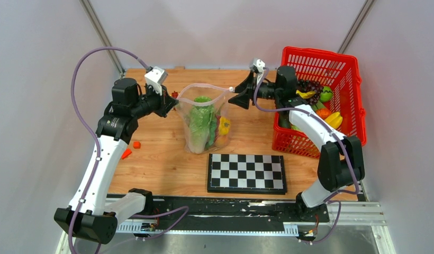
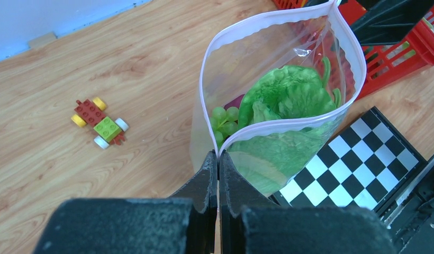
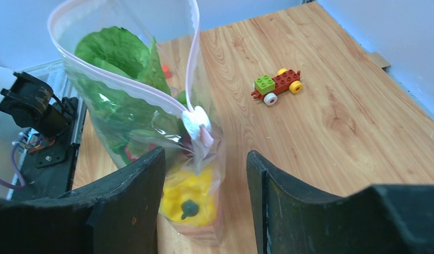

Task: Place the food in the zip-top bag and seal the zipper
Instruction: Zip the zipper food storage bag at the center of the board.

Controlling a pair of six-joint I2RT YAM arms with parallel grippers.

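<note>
The zip-top bag [image 1: 201, 120] stands upright at the middle of the table, its mouth gaping. Lettuce [image 2: 289, 90], grapes [image 2: 223, 119] and a yellow pepper [image 3: 191, 198] sit inside.

The left gripper [image 2: 218, 159] reaches in level from 9 o'clock, its jaws pressed together on the end seam of the pink zipper [image 2: 257, 24]. That pinch probably keeps the bag erect and anchors it for sealing.

The right gripper [image 3: 204, 156] comes in level from 3 o'clock with its jaws apart, straddling the white slider [image 3: 196, 123] without gripping it. More food lies in the red mesh basket [image 1: 348, 71] at 3 o'clock, and the chessboard [image 1: 246, 172] is at 5 o'clock.
</note>
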